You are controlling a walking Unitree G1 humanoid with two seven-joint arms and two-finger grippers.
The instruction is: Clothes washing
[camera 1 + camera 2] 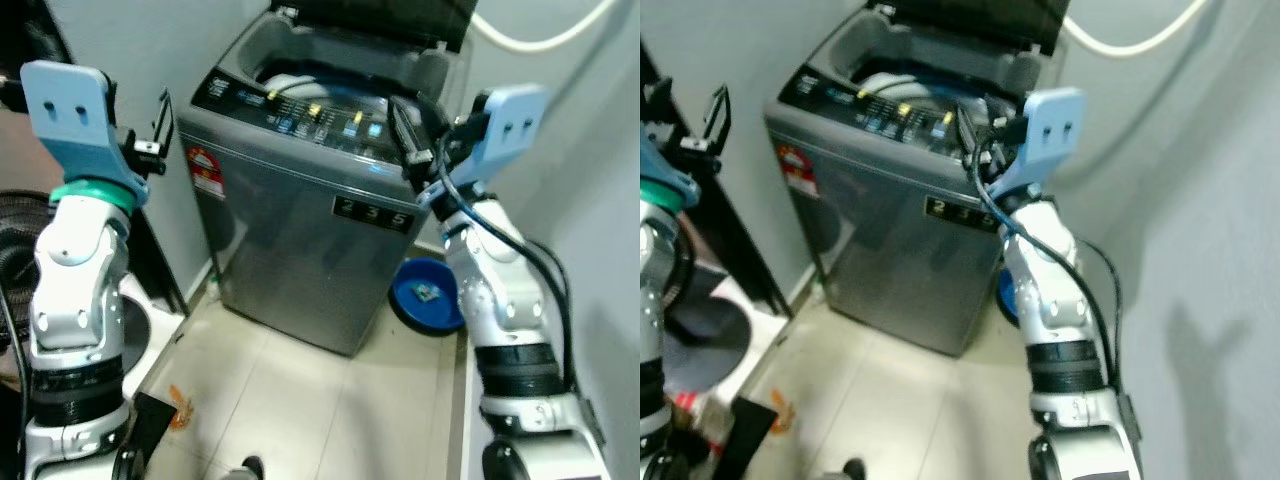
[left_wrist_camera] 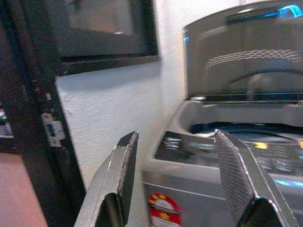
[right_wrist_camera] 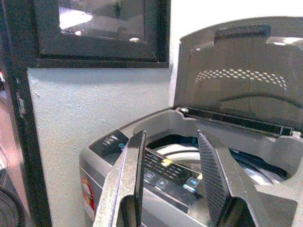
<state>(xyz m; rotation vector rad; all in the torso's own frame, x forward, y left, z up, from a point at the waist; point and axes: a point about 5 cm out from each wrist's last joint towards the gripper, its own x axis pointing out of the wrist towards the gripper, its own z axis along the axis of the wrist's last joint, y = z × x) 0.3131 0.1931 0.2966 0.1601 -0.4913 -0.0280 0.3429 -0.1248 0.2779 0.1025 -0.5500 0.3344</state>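
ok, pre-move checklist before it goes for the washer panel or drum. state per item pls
1. Washing machine lid up: ok, it stands open behind the drum opening.
2. Right gripper empty and open: ok, its fingers are apart with nothing between them, over the front control panel.
3. Left gripper empty and open: ok, its fingers are apart, beside the machine's left front corner.
4. Panel powered: ok, lit blue indicators show on it.
5. Laundry in the drum: cannot tell, the inside is mostly hidden.
6. Floor near the machine: not ok, a blue basin sits at its right front corner.
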